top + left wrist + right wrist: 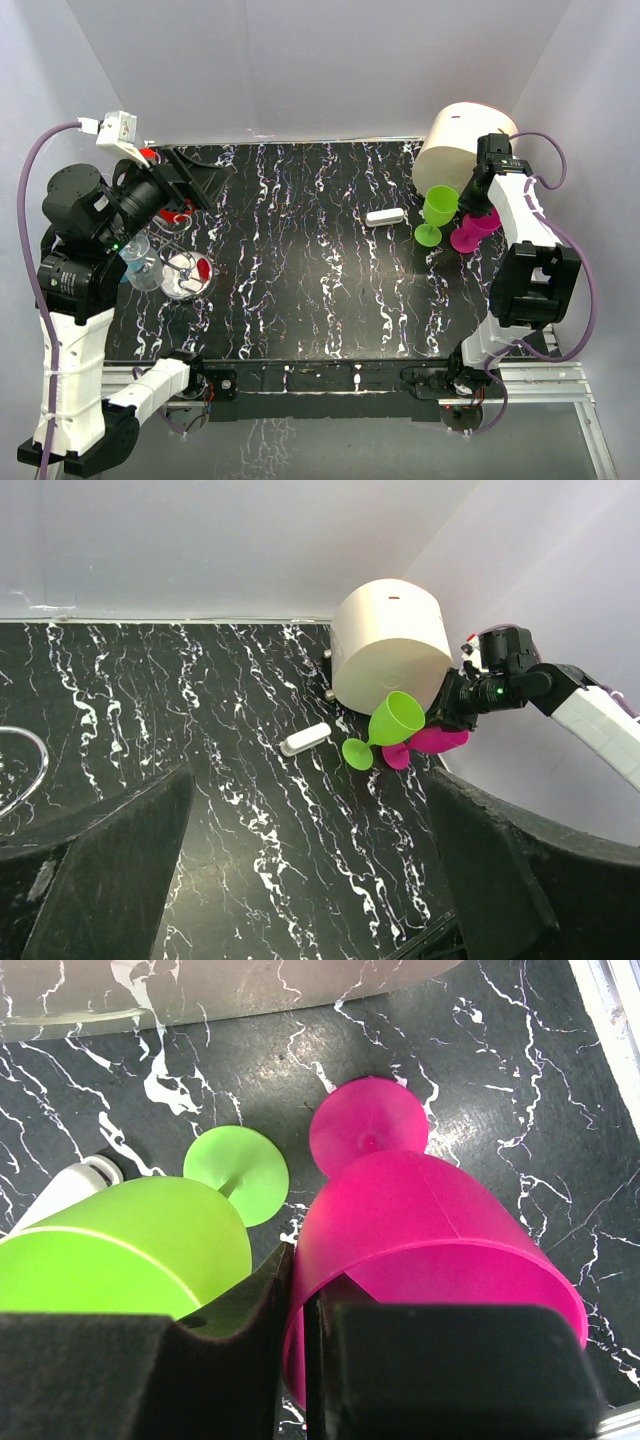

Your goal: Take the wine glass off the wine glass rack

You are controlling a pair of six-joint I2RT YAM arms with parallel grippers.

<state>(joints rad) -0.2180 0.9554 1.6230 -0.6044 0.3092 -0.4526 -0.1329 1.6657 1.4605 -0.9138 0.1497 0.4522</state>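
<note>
The wine glass rack (183,272) stands at the left edge of the overhead view, a thin wire stand on a round shiny base. The pink wine glass (430,1230) is well apart from it, over at the far right of the table (320,300). The right gripper (298,1300) has its jaws pressed together on the rim wall of that glass, one finger inside the bowl and one outside. The glass leans, its foot low to the marbled top, just beside a green glass (130,1240) in front of the big cream cylinder (455,140). I can't tell whether the foot sits flat. To my eye this is the setting-down step. Next the glass needs righting until the foot bears, then a gentle release and a lift clear without nudging the green neighbour. The left gripper (310,810) hangs with jaws spread wide, holding nothing.
</note>
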